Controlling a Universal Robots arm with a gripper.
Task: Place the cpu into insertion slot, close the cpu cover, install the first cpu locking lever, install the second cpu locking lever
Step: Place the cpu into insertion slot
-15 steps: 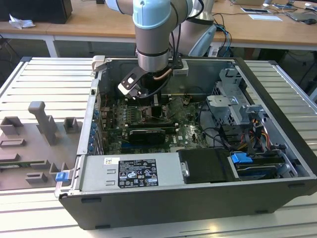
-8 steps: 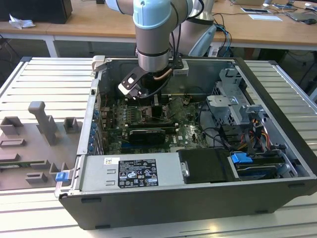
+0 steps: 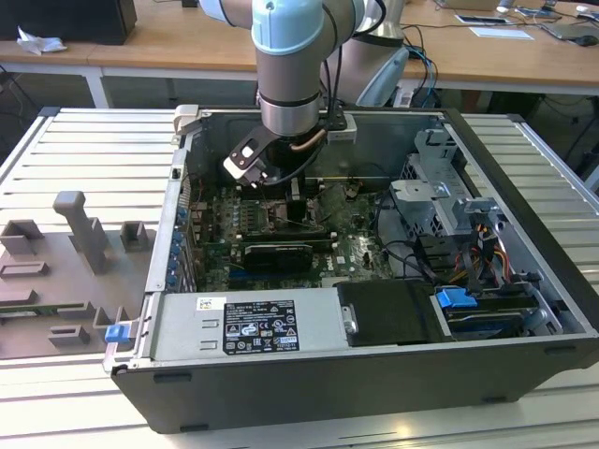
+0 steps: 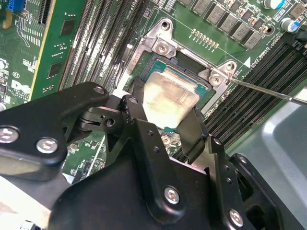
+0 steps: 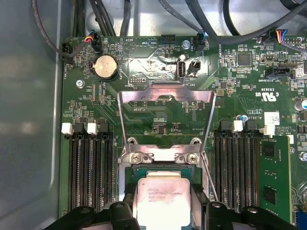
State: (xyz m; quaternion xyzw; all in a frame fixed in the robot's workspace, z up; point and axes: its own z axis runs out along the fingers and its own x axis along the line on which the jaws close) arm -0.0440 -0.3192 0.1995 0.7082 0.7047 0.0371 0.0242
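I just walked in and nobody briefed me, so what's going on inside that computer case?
The arm's pincer grips the cpu by two opposite edges, holding it right at the insertion slot. The cpu cover is swung open on its hinge, so the socket is not yet closed or locked.

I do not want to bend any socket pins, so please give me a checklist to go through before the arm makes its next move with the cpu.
1. Tool shut on the cpu, gripping two opposite edges: ok.
2. Cpu positioned over the insertion slot: ok.
3. Cpu cover swung up, off the slot: ok.
4. Locking lever out to the side, not across the slot: ok.
5. Cpu seated flat in the slot: cannot tell.
6. Cpu corners matched to the slot: cannot tell.
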